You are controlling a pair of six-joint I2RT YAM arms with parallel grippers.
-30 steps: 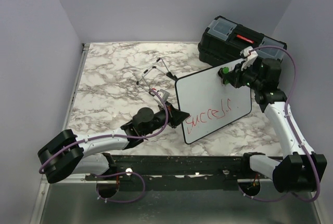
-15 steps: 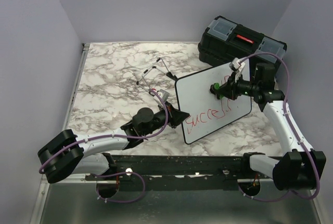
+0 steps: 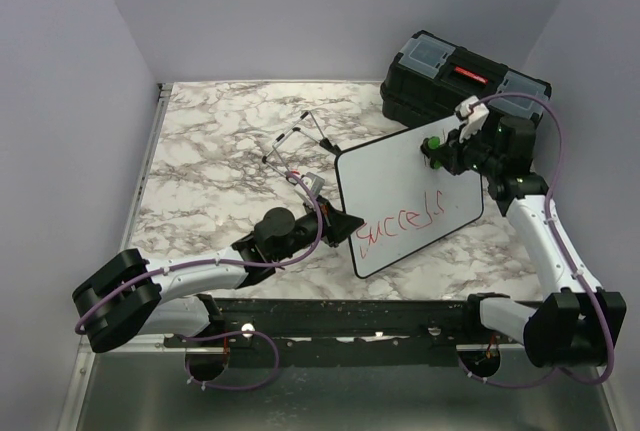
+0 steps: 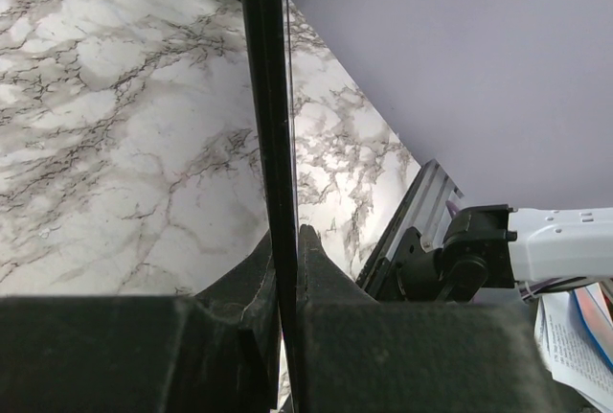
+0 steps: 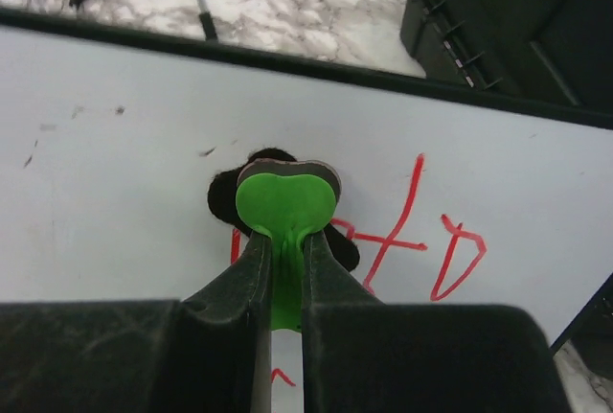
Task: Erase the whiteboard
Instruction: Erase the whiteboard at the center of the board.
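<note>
The whiteboard [image 3: 400, 186] is a white board with a thin black rim and red handwriting [image 3: 402, 222] along its lower part. My left gripper [image 3: 345, 226] is shut on its left edge; in the left wrist view the black rim [image 4: 263, 97] runs straight up from between the jaws of the left gripper [image 4: 285, 240]. My right gripper [image 3: 442, 152] is shut on a green eraser [image 3: 432, 144] near the board's upper right. In the right wrist view the eraser [image 5: 285, 202], in the right gripper [image 5: 284, 240], presses its dark pad on the whiteboard [image 5: 115, 193] beside red strokes [image 5: 421, 221].
A black toolbox [image 3: 460, 81] stands behind the board at the back right, also seen in the right wrist view as the toolbox [image 5: 517, 20]. A thin wire easel stand [image 3: 295, 141] lies on the marble table [image 3: 210, 151] left of the board.
My right gripper swept the eraser down and left across the board, then came back up and right to near its earlier spot. The left arm and the board have not moved.
</note>
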